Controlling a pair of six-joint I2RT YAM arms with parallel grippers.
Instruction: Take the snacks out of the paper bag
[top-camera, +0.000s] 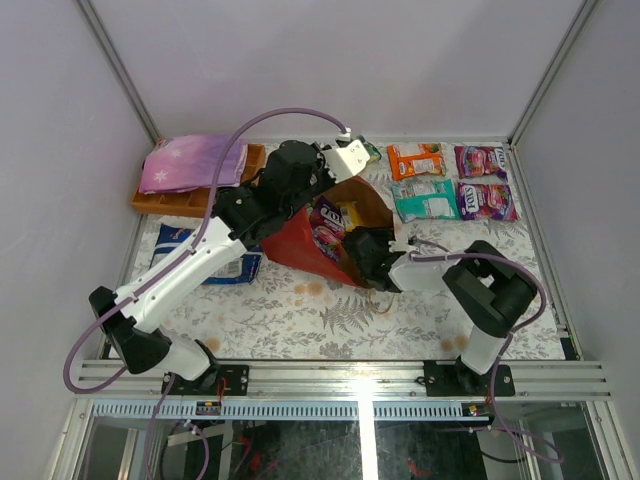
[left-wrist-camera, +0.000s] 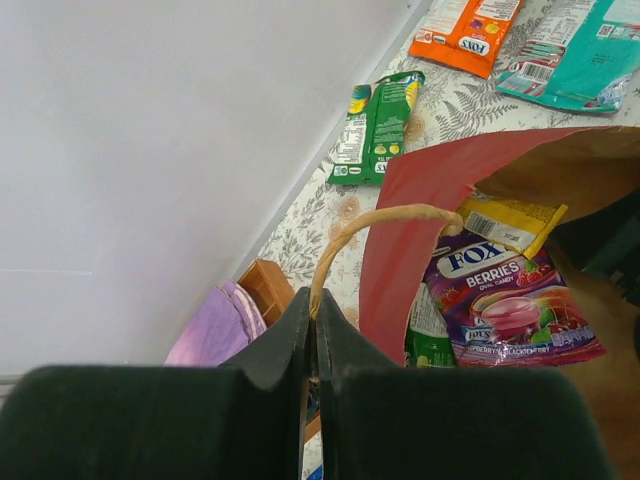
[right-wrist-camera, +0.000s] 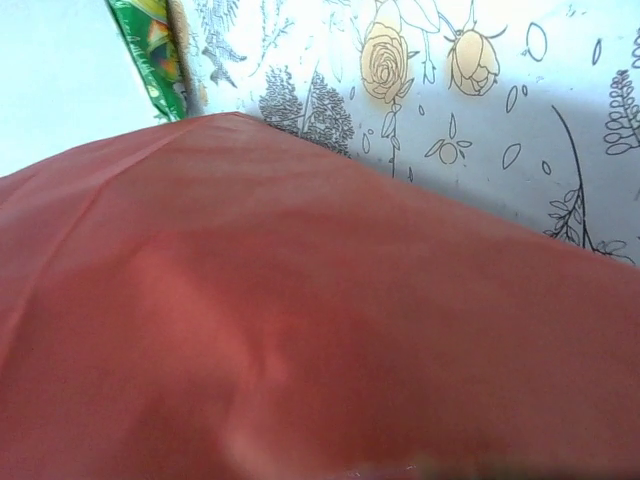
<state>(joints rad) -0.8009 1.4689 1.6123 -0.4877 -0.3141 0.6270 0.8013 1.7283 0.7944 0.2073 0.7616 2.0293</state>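
The red paper bag (top-camera: 297, 245) lies on its side mid-table, mouth toward the right. My left gripper (left-wrist-camera: 313, 310) is shut on its thin loop handle (left-wrist-camera: 372, 221) and holds the mouth up. Inside the bag (left-wrist-camera: 395, 240) are a purple berries packet (left-wrist-camera: 510, 300), a yellow one (left-wrist-camera: 505, 225) and a green one (left-wrist-camera: 428, 338). My right gripper (top-camera: 368, 255) is at the bag mouth; the red paper (right-wrist-camera: 300, 330) fills its wrist view and hides its fingers. On the table lie a green packet (top-camera: 372, 152), an orange one (top-camera: 415, 160), a teal one (top-camera: 425, 200) and two purple ones (top-camera: 482, 160).
A wooden tray (top-camera: 250, 160) with a folded purple cloth (top-camera: 193, 163) stands at the back left. A blue-and-white packet (top-camera: 175, 250) lies under my left arm. Grey walls close in the back and both sides.
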